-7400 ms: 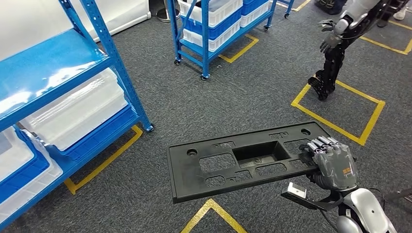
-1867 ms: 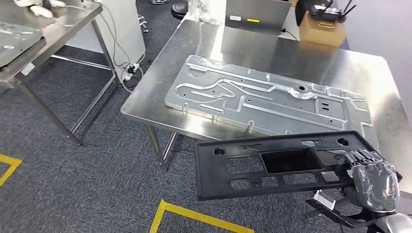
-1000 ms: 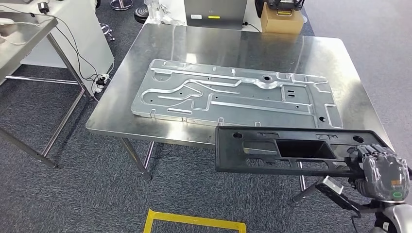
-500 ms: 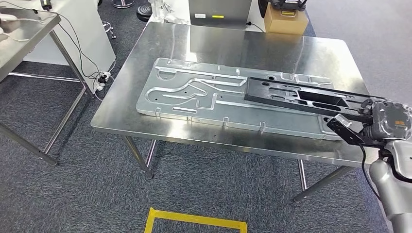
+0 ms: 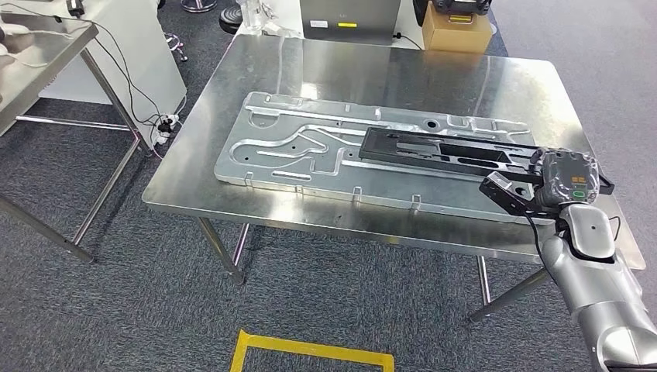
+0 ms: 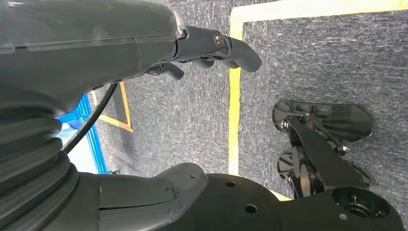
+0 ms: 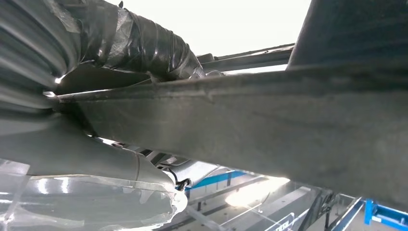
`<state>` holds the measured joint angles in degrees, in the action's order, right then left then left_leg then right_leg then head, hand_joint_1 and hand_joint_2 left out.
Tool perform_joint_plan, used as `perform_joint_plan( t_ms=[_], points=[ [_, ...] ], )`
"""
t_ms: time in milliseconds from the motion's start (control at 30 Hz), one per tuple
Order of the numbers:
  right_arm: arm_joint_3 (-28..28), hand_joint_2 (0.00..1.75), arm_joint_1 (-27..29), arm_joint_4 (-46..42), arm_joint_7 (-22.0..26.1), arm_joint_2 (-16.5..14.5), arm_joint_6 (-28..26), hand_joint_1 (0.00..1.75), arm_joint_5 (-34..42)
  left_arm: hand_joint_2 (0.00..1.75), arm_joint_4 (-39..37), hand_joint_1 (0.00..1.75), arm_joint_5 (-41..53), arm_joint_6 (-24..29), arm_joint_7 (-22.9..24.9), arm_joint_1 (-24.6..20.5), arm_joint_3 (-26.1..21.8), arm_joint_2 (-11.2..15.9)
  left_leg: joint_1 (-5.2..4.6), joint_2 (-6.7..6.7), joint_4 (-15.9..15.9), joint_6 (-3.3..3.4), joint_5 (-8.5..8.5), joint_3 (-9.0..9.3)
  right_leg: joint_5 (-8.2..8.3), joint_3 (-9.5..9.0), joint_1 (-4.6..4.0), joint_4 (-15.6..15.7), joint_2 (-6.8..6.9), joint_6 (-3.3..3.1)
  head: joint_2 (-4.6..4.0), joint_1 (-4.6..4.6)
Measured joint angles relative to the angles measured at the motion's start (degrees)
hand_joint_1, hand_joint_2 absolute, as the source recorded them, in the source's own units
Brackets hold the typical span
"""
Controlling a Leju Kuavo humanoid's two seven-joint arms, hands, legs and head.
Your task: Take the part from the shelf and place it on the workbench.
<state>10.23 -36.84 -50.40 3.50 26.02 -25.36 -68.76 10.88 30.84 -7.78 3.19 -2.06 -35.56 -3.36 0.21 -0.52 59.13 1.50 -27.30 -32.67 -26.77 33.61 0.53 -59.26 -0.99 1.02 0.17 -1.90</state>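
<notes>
The part is a long black plastic panel (image 5: 442, 149) with cut-outs. It lies along the right half of a silver stamped metal plate (image 5: 294, 139) on the steel workbench (image 5: 372, 70). Whether it rests on the plate or hovers just above it, I cannot tell. My right hand (image 5: 569, 177) grips the panel's right end at the bench's right side. In the right wrist view the panel's dark edge (image 7: 288, 120) crosses the picture, with the right hand (image 7: 82, 159) wrapped around it. My left hand (image 6: 144, 43) hangs over the carpet, fingers apart and holding nothing.
A cardboard box (image 5: 457, 15) and a grey cabinet (image 5: 350, 17) stand behind the bench. A second steel table (image 5: 39, 46) is at the left, with cables (image 5: 155, 116) hanging between them. Yellow floor tape (image 5: 310, 353) marks the carpet in front.
The view has turned from the blue shelf to the workbench. In the last half second my right hand has carried the panel leftward over the metal plate.
</notes>
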Motion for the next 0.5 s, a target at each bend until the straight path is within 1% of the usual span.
perform_joint_plan(
  t_ms=[233,300,367,500],
  points=[
    [1.41,1.75,-1.27,2.13,0.02,-0.99,-0.02,1.75,-0.05,1.75,0.00,0.00,0.15,-0.02,-0.03,0.00,0.00,0.08,0.01,0.01,-0.02,0.00,0.00,-0.05,-0.01,0.05,-0.01,-0.01,0.00,-0.02,0.00,0.00],
    [2.01,1.75,-2.20,3.22,-0.10,-1.75,-0.03,1.75,-0.60,1.75,0.00,0.00,0.57,-0.31,-0.35,0.00,0.01,0.08,0.01,0.04,-0.04,-0.01,0.00,-0.06,-0.01,0.06,-0.01,-0.03,-0.04,-0.02,-0.01,0.00],
    [2.93,1.75,-3.82,5.48,-0.54,-3.34,-0.14,1.75,-1.80,1.75,0.00,0.00,1.06,-0.87,-1.00,-0.08,0.02,0.09,0.02,0.09,-0.04,-0.01,0.00,-0.04,0.00,0.09,-0.02,-0.05,-0.12,-0.02,-0.01,0.00],
    [5.48,1.75,-7.80,12.07,-2.11,-8.14,-0.25,1.75,-4.39,1.75,0.00,0.00,2.00,-1.51,-1.55,-0.43,0.08,0.10,0.03,0.15,-0.04,-0.08,0.05,0.02,0.00,0.11,-0.03,-0.10,-0.17,-0.03,-0.01,0.00]
  ],
)
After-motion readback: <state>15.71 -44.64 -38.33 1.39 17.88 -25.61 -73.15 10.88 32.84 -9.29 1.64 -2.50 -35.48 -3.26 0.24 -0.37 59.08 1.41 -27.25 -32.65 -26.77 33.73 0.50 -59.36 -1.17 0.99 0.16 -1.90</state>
